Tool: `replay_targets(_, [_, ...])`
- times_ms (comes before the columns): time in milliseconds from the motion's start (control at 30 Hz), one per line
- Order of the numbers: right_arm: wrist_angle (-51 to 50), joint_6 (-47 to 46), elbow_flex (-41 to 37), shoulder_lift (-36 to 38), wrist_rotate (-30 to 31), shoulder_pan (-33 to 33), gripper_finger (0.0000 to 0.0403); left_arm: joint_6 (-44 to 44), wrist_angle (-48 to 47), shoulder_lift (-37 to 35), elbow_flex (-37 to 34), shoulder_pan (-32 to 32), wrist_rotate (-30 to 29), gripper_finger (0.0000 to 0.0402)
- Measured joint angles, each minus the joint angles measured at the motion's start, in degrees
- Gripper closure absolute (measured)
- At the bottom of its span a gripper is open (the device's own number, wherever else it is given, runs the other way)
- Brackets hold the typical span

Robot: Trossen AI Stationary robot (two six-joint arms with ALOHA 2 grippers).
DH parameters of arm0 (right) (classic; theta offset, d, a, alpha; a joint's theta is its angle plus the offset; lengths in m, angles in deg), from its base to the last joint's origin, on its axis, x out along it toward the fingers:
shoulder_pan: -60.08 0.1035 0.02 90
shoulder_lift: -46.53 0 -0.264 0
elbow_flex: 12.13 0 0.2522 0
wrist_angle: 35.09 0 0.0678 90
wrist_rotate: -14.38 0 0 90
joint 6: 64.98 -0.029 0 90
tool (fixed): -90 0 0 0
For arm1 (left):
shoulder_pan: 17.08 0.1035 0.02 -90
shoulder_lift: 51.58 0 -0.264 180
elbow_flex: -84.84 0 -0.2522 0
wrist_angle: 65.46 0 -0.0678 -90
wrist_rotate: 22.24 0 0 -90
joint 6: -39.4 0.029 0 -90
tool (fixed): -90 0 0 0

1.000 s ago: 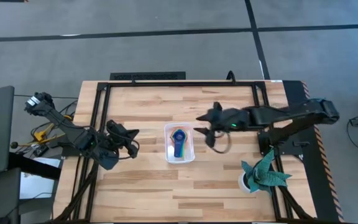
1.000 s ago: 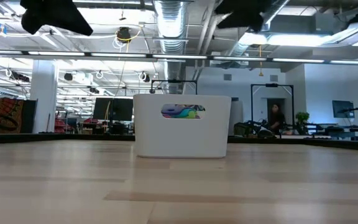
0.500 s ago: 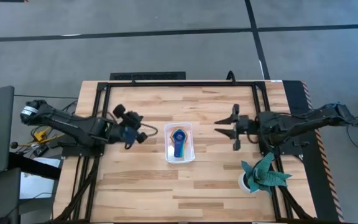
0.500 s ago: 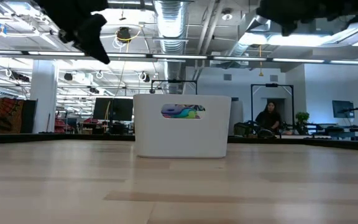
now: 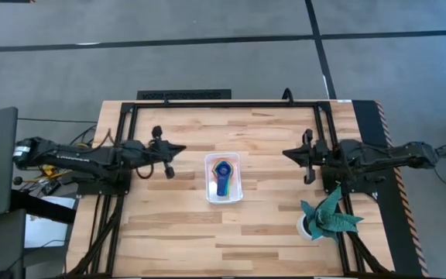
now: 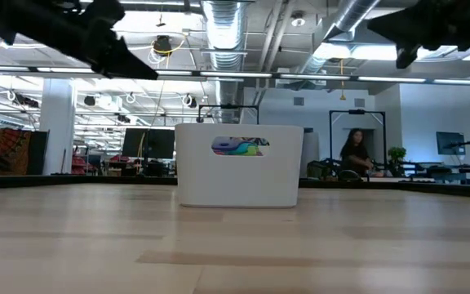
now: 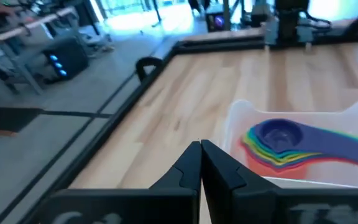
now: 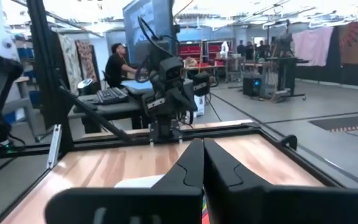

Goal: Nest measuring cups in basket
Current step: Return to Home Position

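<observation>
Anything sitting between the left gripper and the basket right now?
Nothing: in the high view, only bare wooden table separates the left gripper from the basket.

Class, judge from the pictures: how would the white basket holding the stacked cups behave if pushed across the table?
The basket probably slides rather than tips: its base looks broad and flat. The measuring cups, lying loose inside, might shift.

Your wooden counter (image 5: 169,225) carries a teal paper plant (image 5: 330,215) near its right edge. Beyond it, you've got a person (image 6: 354,152) far back in the room, seated, it seems.
</observation>
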Motion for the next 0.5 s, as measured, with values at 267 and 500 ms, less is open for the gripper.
replay_targets(267, [-6.7,-0.8,-0.1,5.0,0.1,0.1,0.0394,-0.5,-1.5,-19.4,-7.9,5.7,10.9,0.0402])
replay_targets(500, [-9.0,-1.6,-0.1,5.0,0.0,0.1,0.0398,1.1,-1.2,-31.7,-14.9,6.8,12.4,0.0402])
